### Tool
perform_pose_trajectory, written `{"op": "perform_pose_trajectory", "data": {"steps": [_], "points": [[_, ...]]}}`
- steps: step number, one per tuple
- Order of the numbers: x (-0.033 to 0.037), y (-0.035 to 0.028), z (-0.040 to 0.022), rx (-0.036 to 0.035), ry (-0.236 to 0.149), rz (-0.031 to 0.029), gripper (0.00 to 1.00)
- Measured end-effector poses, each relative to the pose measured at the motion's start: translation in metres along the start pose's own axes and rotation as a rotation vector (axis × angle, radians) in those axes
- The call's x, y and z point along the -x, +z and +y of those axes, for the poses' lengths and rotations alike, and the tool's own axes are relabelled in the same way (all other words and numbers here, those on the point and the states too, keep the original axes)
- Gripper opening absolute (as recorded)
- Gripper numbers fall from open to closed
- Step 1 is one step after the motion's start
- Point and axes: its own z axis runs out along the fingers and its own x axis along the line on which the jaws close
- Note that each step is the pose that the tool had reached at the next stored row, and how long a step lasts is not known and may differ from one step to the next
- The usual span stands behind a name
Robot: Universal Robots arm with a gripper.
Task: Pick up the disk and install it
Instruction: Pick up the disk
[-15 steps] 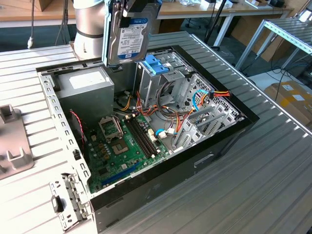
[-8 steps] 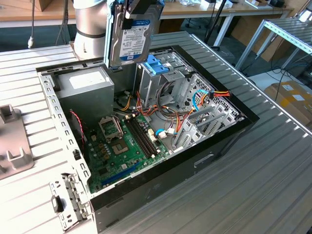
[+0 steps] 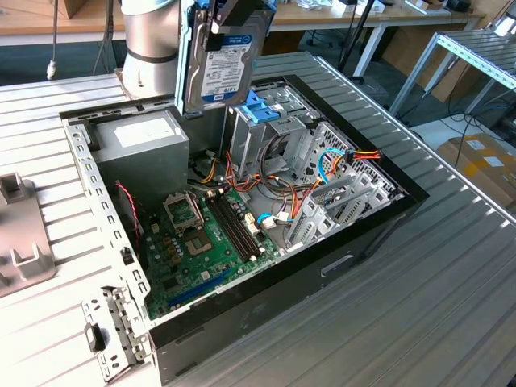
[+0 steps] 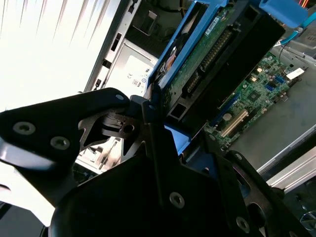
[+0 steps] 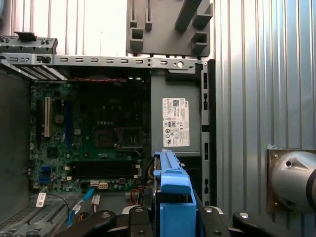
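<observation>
**Table, case and arm.** One ribbed metal table (image 3: 451, 266) carries one open computer case (image 3: 339, 258), which lies on its side with the interior exposed. One arm (image 3: 149, 48) stands at the far side of the case.

**Inside the case.**
- One grey power-supply box (image 3: 145, 141) sits towards the exterior view's left.
- One green motherboard (image 3: 201, 250) lies on the case floor.
- One metal drive cage (image 3: 322, 161) sits towards the exterior view's right, with coloured cables (image 3: 355, 155) beside it.

**Beside the case.** One grey fixture plate (image 3: 20, 234) lies on the table just beside the case.

**Disk and gripper.** One disk (image 3: 226, 68) hangs above the case, on edge, over the space between the power-supply box and the drive cage. Its lower edge is near one pale blue bracket (image 3: 256, 107). One gripper (image 3: 235, 14) is clamped on the disk from above, its black fingers closed against the blue rails.

**Views compared.**
- The exterior view presents the disk's labelled face.
- The second wrist view presents the disk's opposite face, a green circuit board with a connector row, and one finger (image 4: 106, 98) pressed to a rail.
- The first wrist view looks along the disk's blue end onto the motherboard and the white label of the power-supply box.
</observation>
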Motion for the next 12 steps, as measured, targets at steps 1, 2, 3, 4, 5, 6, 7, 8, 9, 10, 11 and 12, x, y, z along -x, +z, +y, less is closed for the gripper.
{"op": "perform_pose_trajectory", "data": {"steps": [1, 2, 3, 4, 5, 6, 7, 8, 9, 10, 11, 12], "points": [[-0.0011, -0.0001, -0.0004, 0.0, 0.0, 0.0, 0.37], [-0.0021, -0.0002, -0.0007, 0.0, 0.0, -0.0001, 0.37], [-0.0026, -0.0002, -0.0009, -0.0001, 0.0, -0.0001, 0.37], [-0.0032, -0.0003, -0.0011, -0.0001, 0.0, -0.0001, 0.37], [-0.0038, -0.0003, -0.0013, 0.0, 0.0, -0.0001, 0.37], [-0.0043, -0.0004, -0.0016, -0.0001, 0.0, -0.0001, 0.37], [-0.0054, -0.0005, -0.0021, 0.0, 0.0, -0.0001, 0.37], [-0.0068, -0.0006, -0.003, 0.0, 0.0, -0.0001, 0.37], [-0.0077, -0.0006, -0.0034, 0.0, 0.0, -0.0002, 0.37], [-0.0085, -0.0007, -0.0036, 0.0, 0.0, -0.0003, 0.37], [-0.0092, -0.0008, -0.0038, 0.0, 0.0, -0.0004, 0.37], [-0.0104, -0.0008, -0.004, -0.0001, 0.0, -0.0007, 0.37]]}}
